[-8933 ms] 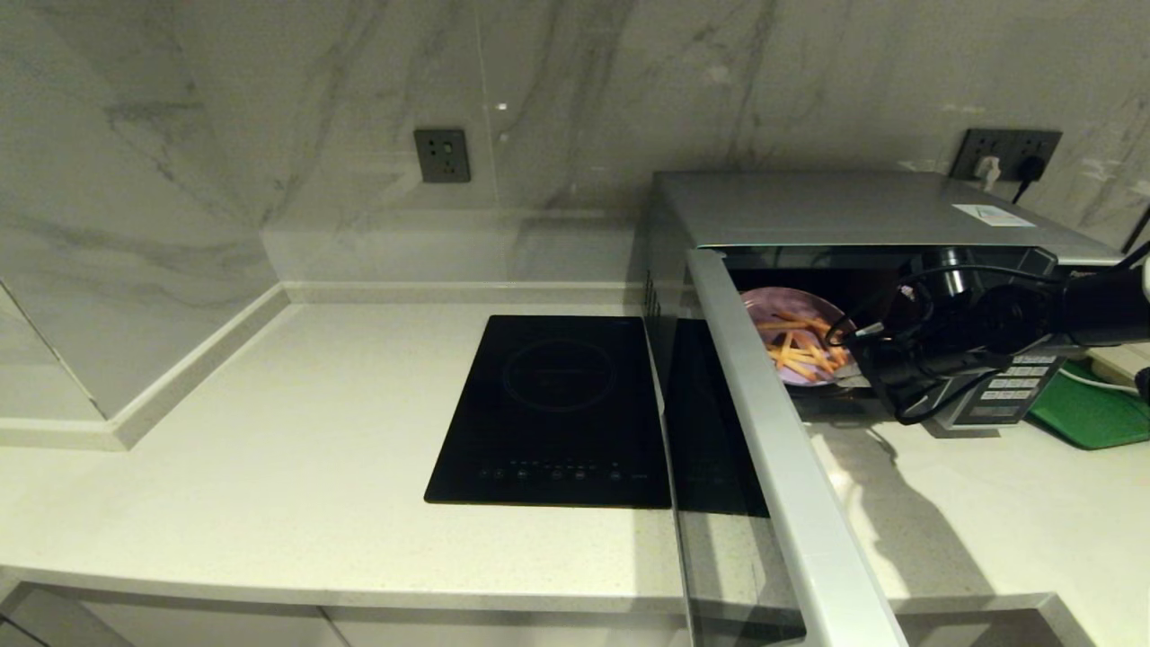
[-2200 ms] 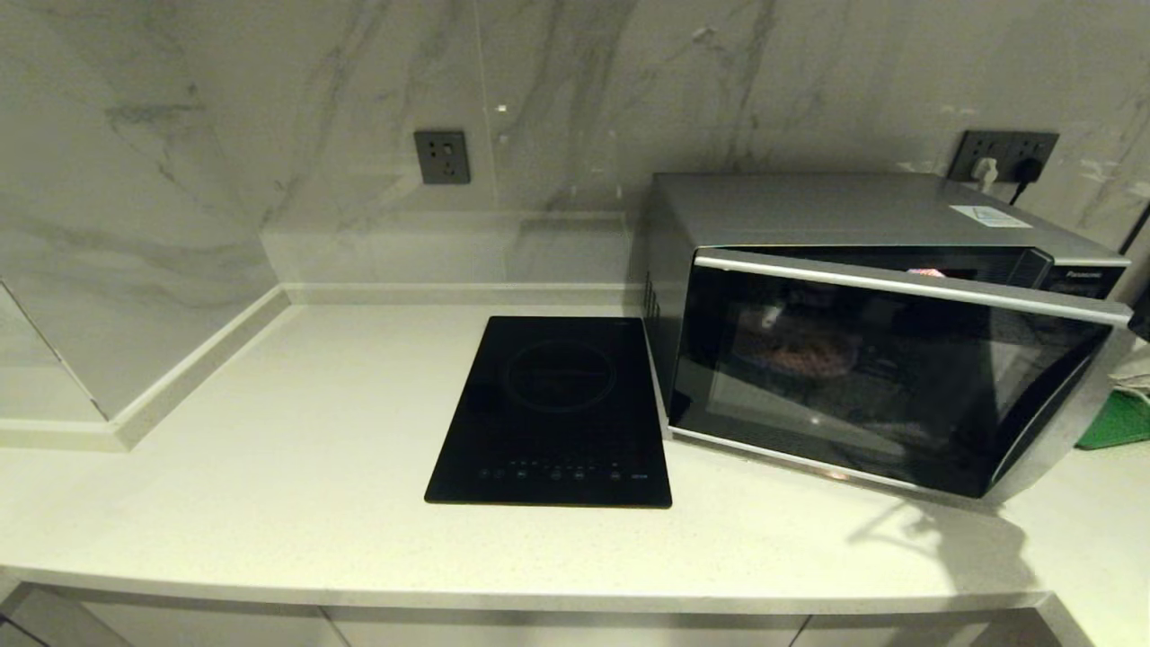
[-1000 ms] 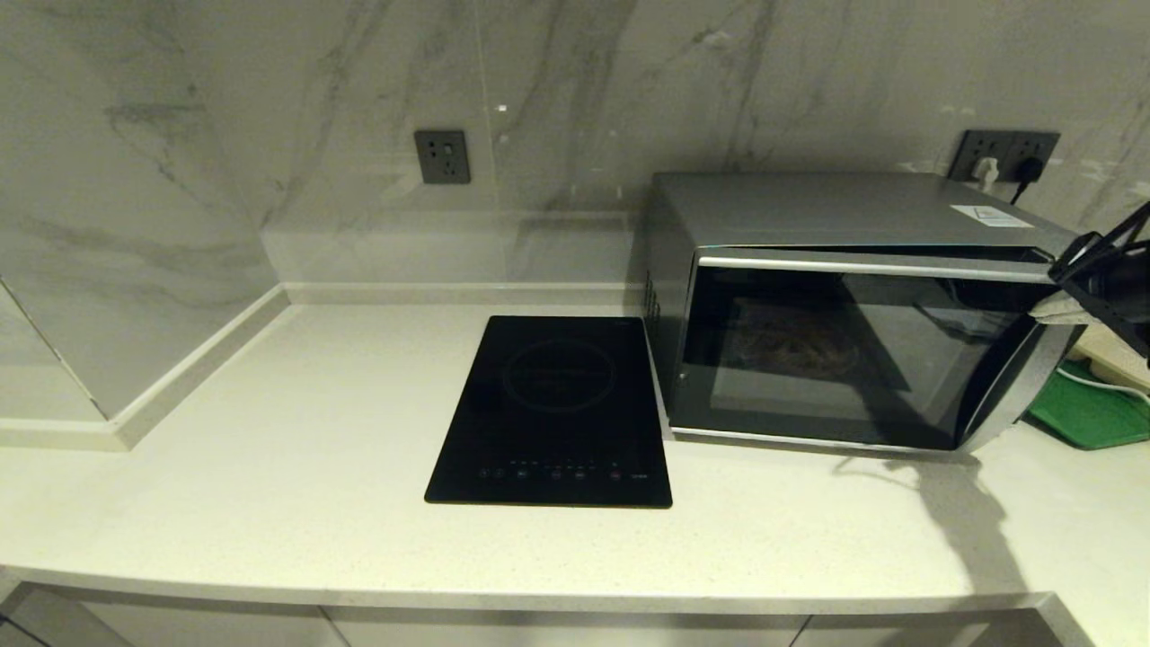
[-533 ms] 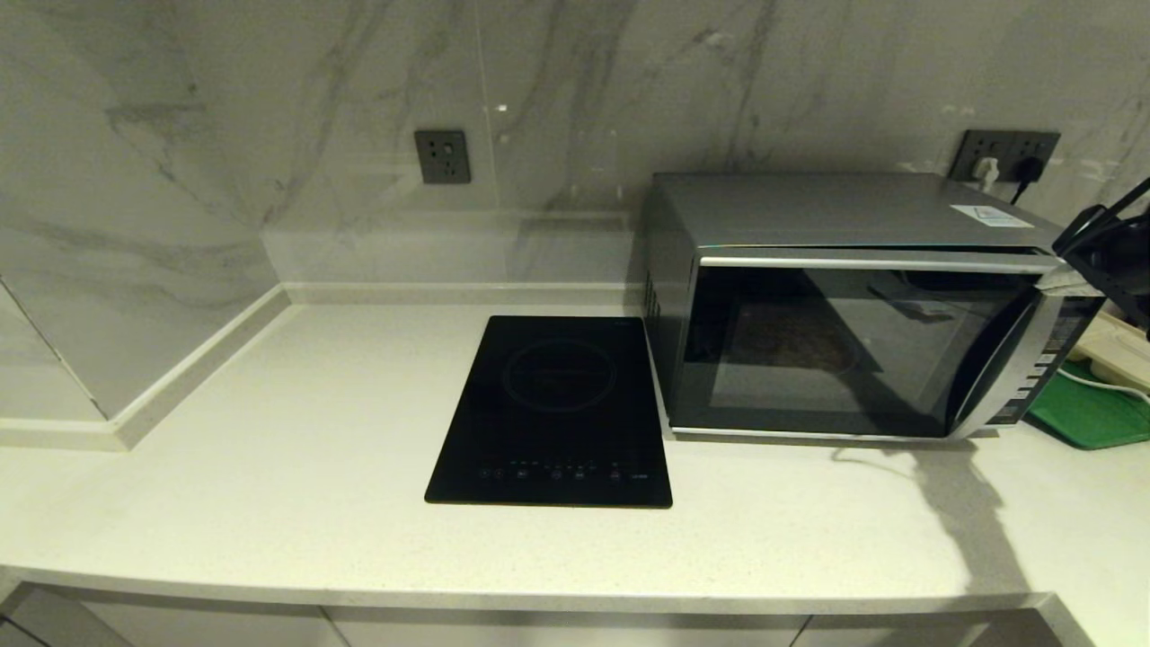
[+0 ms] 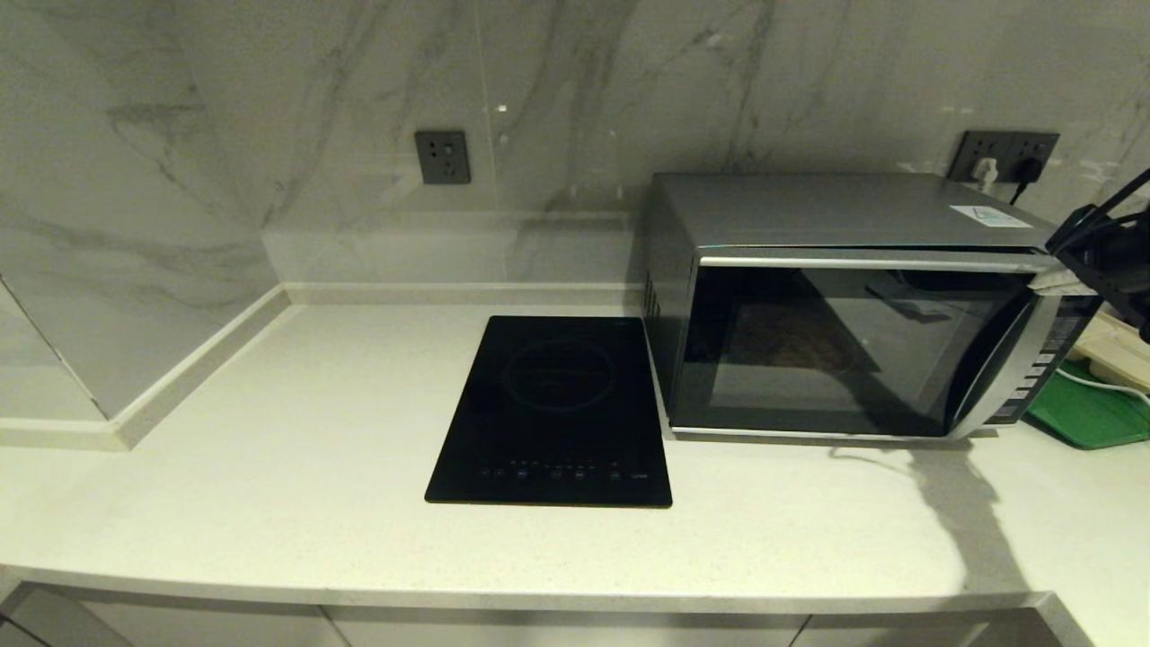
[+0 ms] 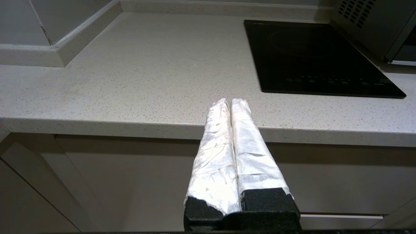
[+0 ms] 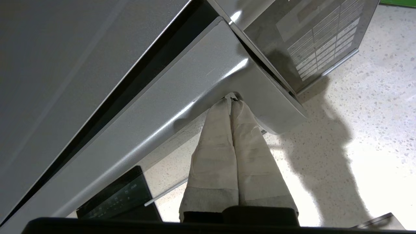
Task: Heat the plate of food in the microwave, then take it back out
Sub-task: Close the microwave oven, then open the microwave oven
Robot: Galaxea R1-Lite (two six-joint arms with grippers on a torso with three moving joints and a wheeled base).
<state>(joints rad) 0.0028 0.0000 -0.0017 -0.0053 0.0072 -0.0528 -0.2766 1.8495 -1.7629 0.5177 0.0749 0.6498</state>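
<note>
head high, wrists low, cooktop shared

My right tool wears pale, creased wrapping, its tips against the silver-grey microwave, whose door glass is dark. Left of the microwave lies a glossy black cooktop on the speckled off-white surface. Right of it shows a green tray. My left tool is wrapped white.

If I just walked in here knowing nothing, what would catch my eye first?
Probably the large silver-grey microwave with a dark glass door at the right of the pale countertop, with the right tool, fingers together, pressed against the door's top right corner. Next, the flat black glass cooktop just left of it. The left tool waits shut at the counter's front edge.
</note>
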